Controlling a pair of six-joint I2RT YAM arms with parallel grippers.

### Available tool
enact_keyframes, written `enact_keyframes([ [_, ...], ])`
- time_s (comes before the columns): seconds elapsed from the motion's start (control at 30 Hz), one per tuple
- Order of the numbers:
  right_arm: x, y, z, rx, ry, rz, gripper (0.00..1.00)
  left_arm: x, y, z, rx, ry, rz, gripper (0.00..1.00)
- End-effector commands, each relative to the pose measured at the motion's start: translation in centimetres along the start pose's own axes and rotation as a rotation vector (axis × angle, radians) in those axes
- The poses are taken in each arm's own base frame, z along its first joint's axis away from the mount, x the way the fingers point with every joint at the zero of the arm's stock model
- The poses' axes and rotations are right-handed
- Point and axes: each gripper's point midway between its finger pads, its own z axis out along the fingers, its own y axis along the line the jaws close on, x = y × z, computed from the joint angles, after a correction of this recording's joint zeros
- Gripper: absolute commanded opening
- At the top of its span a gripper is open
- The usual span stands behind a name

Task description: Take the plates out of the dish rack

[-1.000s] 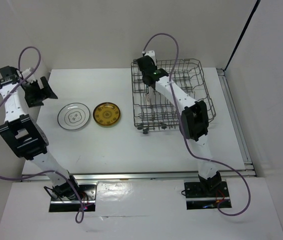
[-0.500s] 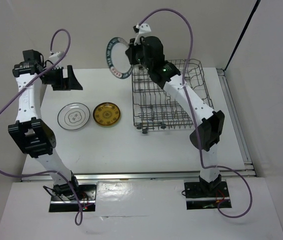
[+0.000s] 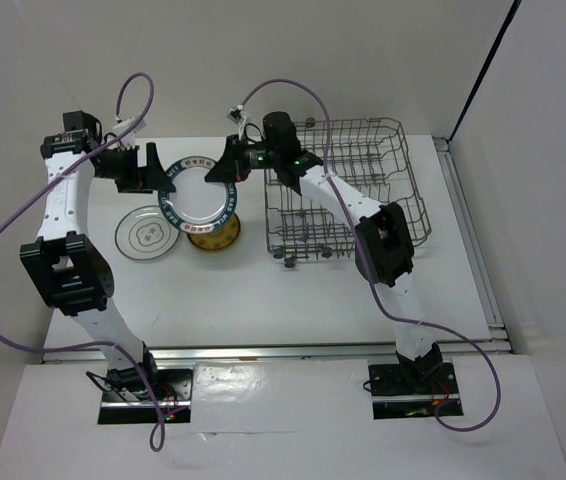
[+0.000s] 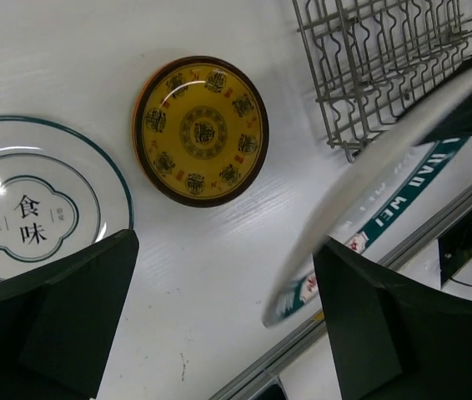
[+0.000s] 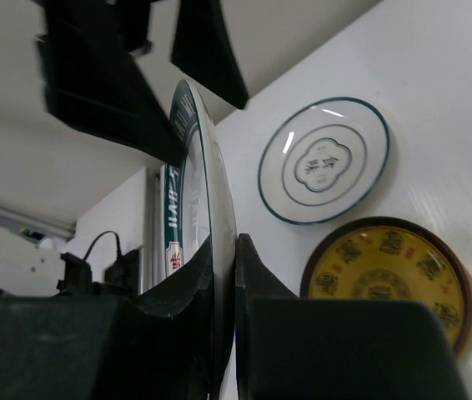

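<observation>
My right gripper is shut on the rim of a white plate with a wide dark blue-green lettered rim. It holds the plate tilted in the air left of the grey wire dish rack. In the right wrist view the plate stands edge-on between my fingers. My left gripper is open at the plate's far left edge. In the left wrist view the plate's edge lies close to the right finger of that gripper. No lime green or orange plate shows.
A golden-brown patterned plate lies on the table, partly under the held plate, with a white plate with thin teal lines to its left. Both show in the left wrist view. The rack shows no plates.
My right arm lifted the blue-green rimmed plate out of the rack, swung it left and lowered it. My left arm moved right and its open gripper came up to the plate.
</observation>
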Motion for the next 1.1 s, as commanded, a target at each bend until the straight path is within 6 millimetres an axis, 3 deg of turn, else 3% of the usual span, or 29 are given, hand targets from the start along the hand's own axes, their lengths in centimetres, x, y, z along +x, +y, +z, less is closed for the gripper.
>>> enact_keyframes([
  [0.0,-3.8,5.7,-0.7,-0.203,-0.07,-0.126,0.0,-0.2,-0.5,-0.6,0.014,-0.026,0.038,1.0],
  [0.07,-3.1,5.3,-0.5,-0.208,-0.057,-0.108,0.0,0.0,-0.9,-0.1,0.058,-0.022,0.034,0.94],
  [0.1,-2.7,4.8,-0.3,-0.205,-0.051,-0.098,0.0,0.0,-1.0,-0.1,0.067,-0.024,0.034,0.85],
  [0.13,-2.9,5.3,-0.4,-0.217,-0.044,-0.092,0.0,0.5,-1.5,0.0,0.103,-0.008,0.018,0.6],
  [0.17,-2.8,5.0,-0.2,-0.216,-0.041,-0.088,0.0,0.7,-1.8,0.0,0.122,-0.003,0.025,0.46],
  [0.2,-2.8,5.0,-0.2,-0.216,-0.041,-0.088,0.0,0.5,-2.2,0.0,0.156,-0.005,0.03,0.19],
  [0.23,-2.6,4.9,-0.2,-0.212,-0.034,-0.078,0.0,0.5,-2.4,0.1,0.17,-0.002,0.022,0.05],
  [0.27,-2.6,4.9,-0.2,-0.212,-0.034,-0.078,0.0,0.8,-2.6,0.0,0.174,0.01,0.008,0.0],
  [0.4,-2.4,3.8,0.0,-0.152,-0.028,-0.055,0.0,0.7,-2.9,-0.1,0.19,0.011,0.012,0.0],
  [0.43,-2.5,3.6,0.0,-0.136,-0.029,-0.067,0.17,0.6,-2.6,-0.1,0.174,0.011,-0.006,0.0],
  [0.5,-2.7,2.5,0.0,-0.054,-0.028,-0.05,0.45,0.4,0.0,-0.4,0.077,-0.003,-0.044,0.0],
  [0.57,-4.0,1.9,-0.5,0.034,-0.051,-0.098,0.64,0.4,2.6,-1.3,-0.041,-0.019,-0.118,0.0],
  [0.6,-4.6,0.6,-1.2,0.151,-0.072,-0.089,0.68,0.3,4.1,-1.9,-0.099,-0.034,-0.151,0.0],
  [0.7,-5.9,-2.0,-2.9,0.367,-0.123,-0.114,0.74,1.1,9.2,-3.7,-0.26,-0.065,-0.28,0.0],
  [0.73,-6.6,-2.0,-4.1,0.406,-0.136,-0.125,0.74,1.8,10.7,-4.5,-0.281,-0.08,-0.327,0.0],
  [0.8,-7.1,-2.5,-5.4,0.461,-0.147,-0.142,0.74,2.6,12.4,-4.8,-0.271,-0.103,-0.392,0.0],
  [0.9,-6.5,-2.7,-5.8,0.48,-0.123,-0.139,0.74,3.5,14.5,-4.4,-0.33,-0.105,-0.426,0.0],
  [1.07,-5.7,-2.8,-6.1,0.489,-0.098,-0.145,0.74,6.7,17.2,-2.5,-0.375,-0.036,-0.498,0.0],
])
